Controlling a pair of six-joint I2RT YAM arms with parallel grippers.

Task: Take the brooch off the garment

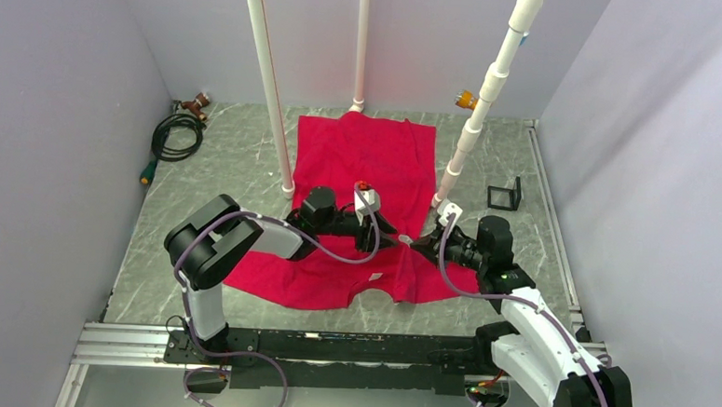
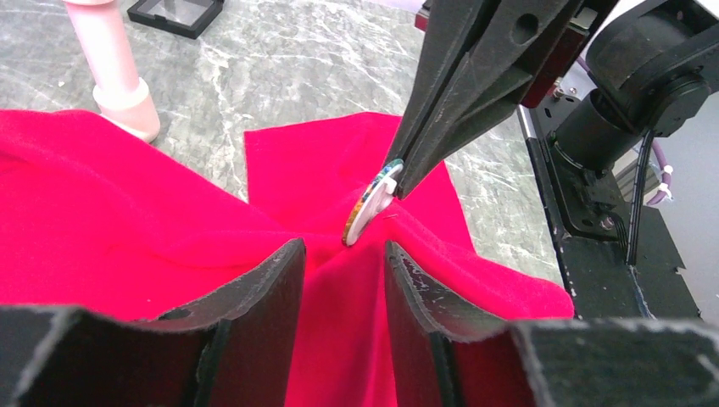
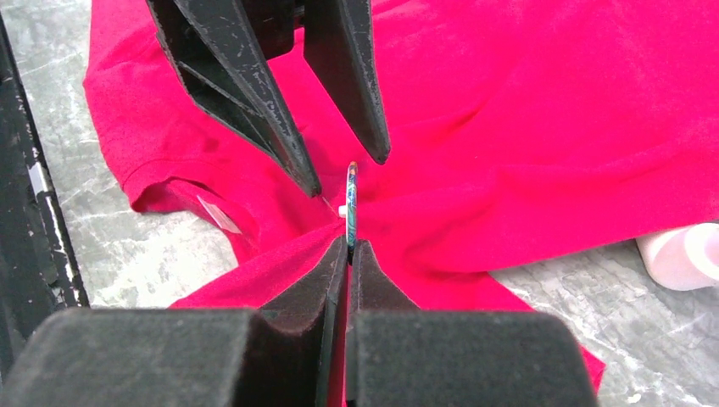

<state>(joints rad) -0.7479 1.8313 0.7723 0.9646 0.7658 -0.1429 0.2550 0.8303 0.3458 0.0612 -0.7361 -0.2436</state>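
Note:
The garment (image 1: 369, 157) is a red T-shirt lying flat on the marble table, pulled up into a ridge near its neckline. The brooch (image 2: 370, 208), a small round disc with a pale rim, stands on edge at the top of that ridge. My right gripper (image 3: 348, 246) is shut on the brooch (image 3: 351, 208), pinching its upper rim. In the top view it (image 1: 418, 244) meets the left gripper (image 1: 394, 240) over the shirt. My left gripper (image 2: 345, 250) is open, its fingers apart on either side of the red fold just below the disc.
Three white pipes (image 1: 270, 87) (image 1: 361, 45) (image 1: 489, 89) rise from the table around the shirt; one base (image 2: 119, 85) stands close to the fold. A small black frame (image 1: 504, 196) sits to the right, a coiled black hose (image 1: 176, 136) at the far left. The white neck label (image 3: 219, 214) shows.

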